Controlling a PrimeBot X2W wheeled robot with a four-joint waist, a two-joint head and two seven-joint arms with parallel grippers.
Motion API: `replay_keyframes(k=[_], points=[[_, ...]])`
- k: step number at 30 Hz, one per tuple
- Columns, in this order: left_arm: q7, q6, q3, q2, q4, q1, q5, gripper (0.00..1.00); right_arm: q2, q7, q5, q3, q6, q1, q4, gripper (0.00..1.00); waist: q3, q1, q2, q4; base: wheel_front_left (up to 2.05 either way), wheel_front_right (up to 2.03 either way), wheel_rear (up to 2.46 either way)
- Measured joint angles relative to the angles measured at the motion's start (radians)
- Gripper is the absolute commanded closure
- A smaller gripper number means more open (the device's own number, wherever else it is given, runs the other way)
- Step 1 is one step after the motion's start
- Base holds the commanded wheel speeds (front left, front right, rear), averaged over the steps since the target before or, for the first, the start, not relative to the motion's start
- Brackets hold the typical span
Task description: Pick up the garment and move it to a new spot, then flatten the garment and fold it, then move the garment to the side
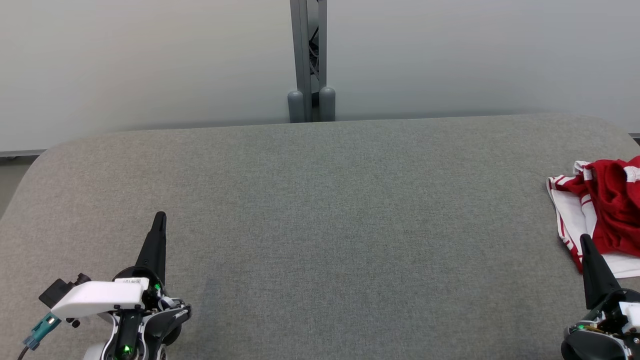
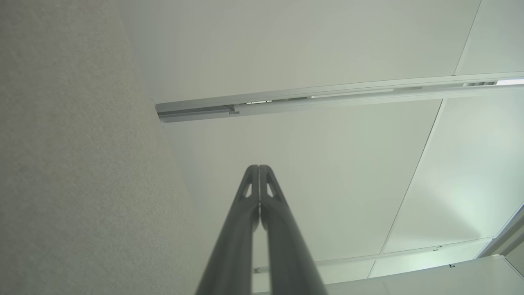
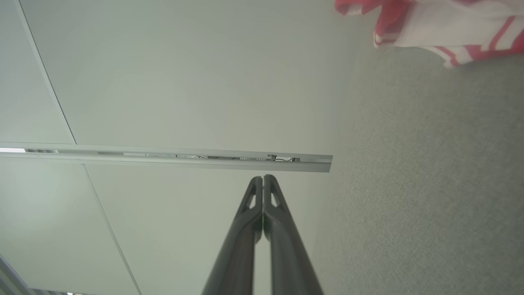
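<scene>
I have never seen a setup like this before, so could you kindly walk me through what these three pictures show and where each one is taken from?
This is a two-armed robot working at a table covered in grey fabric. The wide picture comes from a camera on its head, looking forward and down. At the lower left you see its left gripper, and at the lower right its right gripper; each ends in two long dark fingers.

The other two pictures come from cameras on the wrists, looking along those fingers. Both grippers are shut, fingers pressed together, and neither holds anything.

On the table lies one thing: a crumpled red and white garment, at the far right edge of the head view, just beyond the right gripper's tip. A corner of it also appears at the top of the right wrist view. Behind the table stands a grey metal post against a pale wall.
</scene>
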Motion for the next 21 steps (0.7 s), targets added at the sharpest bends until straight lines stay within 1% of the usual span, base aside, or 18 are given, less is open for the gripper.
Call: replay_keyframes(k=[21], points=[[0.0,0.0,0.002,-0.001,0.0,0.0,0.001,1.0,0.0,0.0,0.0,0.0,0.0,0.0,0.0,1.0,0.0,0.0,0.0,0.0,0.0,0.0,0.0]])
